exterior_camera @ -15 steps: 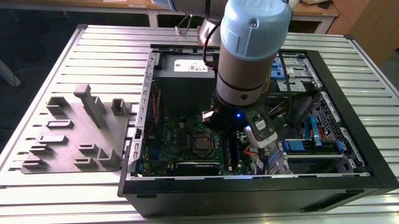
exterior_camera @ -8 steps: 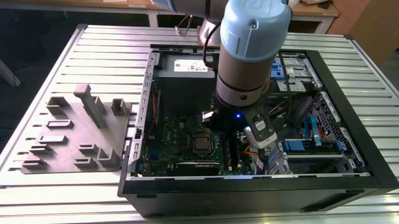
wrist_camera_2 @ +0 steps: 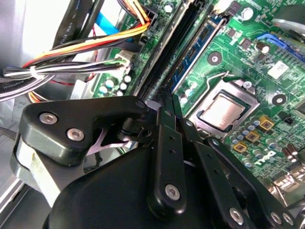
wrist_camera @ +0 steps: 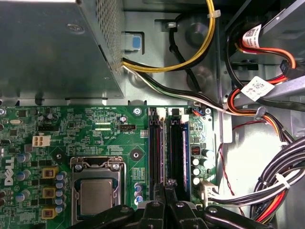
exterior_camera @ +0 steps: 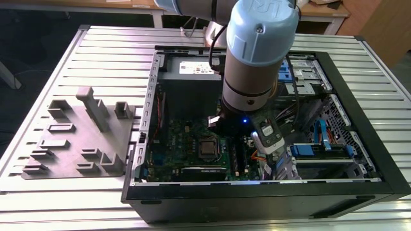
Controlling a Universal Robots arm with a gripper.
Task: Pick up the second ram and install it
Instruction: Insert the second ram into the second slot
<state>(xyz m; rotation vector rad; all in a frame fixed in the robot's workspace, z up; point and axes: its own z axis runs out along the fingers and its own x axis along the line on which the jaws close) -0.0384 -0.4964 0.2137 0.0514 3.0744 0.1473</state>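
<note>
- Surface [exterior_camera: 77, 192]: carries the open computer case [exterior_camera: 378, 159].
- Motherboard [wrist_camera: 100, 133]: its memory slots lie beside loose cables [wrist_camera: 267, 186], which are best avoided.
- Pincer [wrist_camera: 168, 187]: narrow, low over the slots; any load is hidden.
- Second ram [wrist_camera: 172, 148]: seemingly the dark stick along the slot; seating likely wants square, even pressure.

The arm [exterior_camera: 257, 57] stands vertical, pincer [wrist_camera: 167, 185] pointing straight down.

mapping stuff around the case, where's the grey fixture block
The grey fixture block sits on the slatted table at the exterior view's left, beside the open computer case.
</note>
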